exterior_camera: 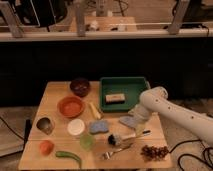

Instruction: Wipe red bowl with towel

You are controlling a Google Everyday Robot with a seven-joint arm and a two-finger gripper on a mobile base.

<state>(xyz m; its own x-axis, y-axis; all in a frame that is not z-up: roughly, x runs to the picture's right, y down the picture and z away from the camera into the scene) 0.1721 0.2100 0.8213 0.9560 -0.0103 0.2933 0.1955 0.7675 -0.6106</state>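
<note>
Tool (135,115): at the end of the white arm (172,112), right of centre in the frame, low over the bench (56,97), at the upper right edge of the towel; width of its opening impossible to tell, contact with the cloth likewise.
Towel (127,122): thin grey-blue cloth, roughly triangular, flat on the bench just below the lower right corner of the green tray (131,89), partly hidden under the tool.
Red bowl (70,106): left of centre, upright, well apart from the towel, nothing touching it.
Between bowl and towel: yellow oblong item (95,110) and blue sponge (99,126), the sponge just left of the towel.
Tray contents: one tan block (115,97).
Other items: dark bowl (80,86) above the red one; brush (117,139), fork (112,154) and grapes (154,151) along the lower right.
Progress: early, by judgement; towel lying on the bench, not yet lifted, bowl not yet wiped.
Left to do: take hold of the cloth, raise it, carry it leftward past sponge and yellow item, press into the red bowl and rub.
Risk: thin cloth prone to slip or bunch; sponge close enough to be nudged.
</note>
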